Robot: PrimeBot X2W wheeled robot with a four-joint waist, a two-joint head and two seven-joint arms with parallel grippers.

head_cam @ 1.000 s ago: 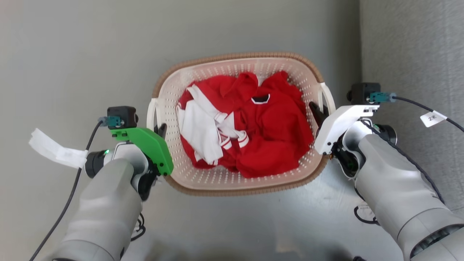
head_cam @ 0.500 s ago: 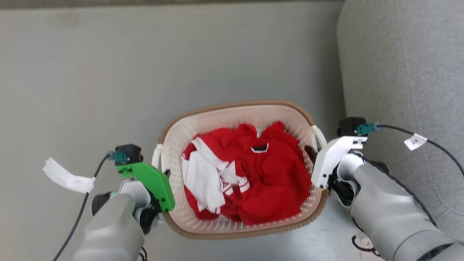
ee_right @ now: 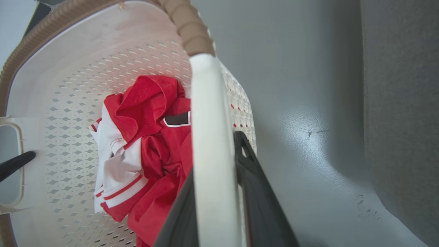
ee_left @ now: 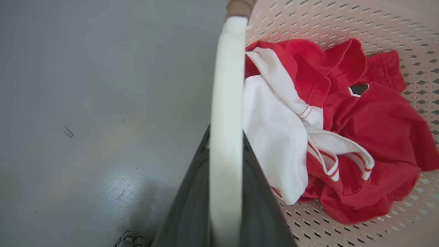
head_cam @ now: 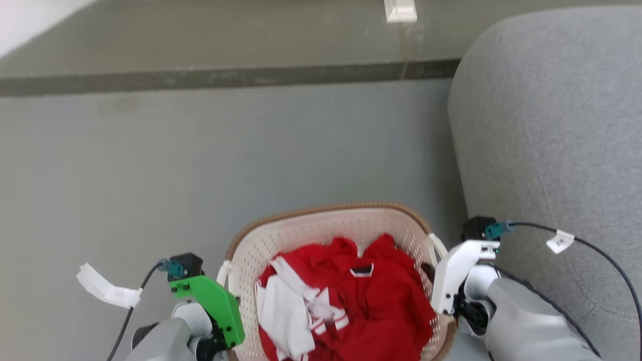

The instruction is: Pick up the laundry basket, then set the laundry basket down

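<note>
Between both arms, low in head view, laundry basket sits with its long axis side to side, one loop handle toward each claw. Left claw is clamped on left handle. Right claw pinches right handle. Red and white clothes inside. Grey sofa crowds the right arm, so set-down should probably go on floor, away from it.

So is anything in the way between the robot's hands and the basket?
No, nothing visible. The left gripper is clamped on one white loop handle of the laundry basket, the right gripper on the other handle. Red and white clothes lie inside; a grey sofa stands beside it, apart.
</note>
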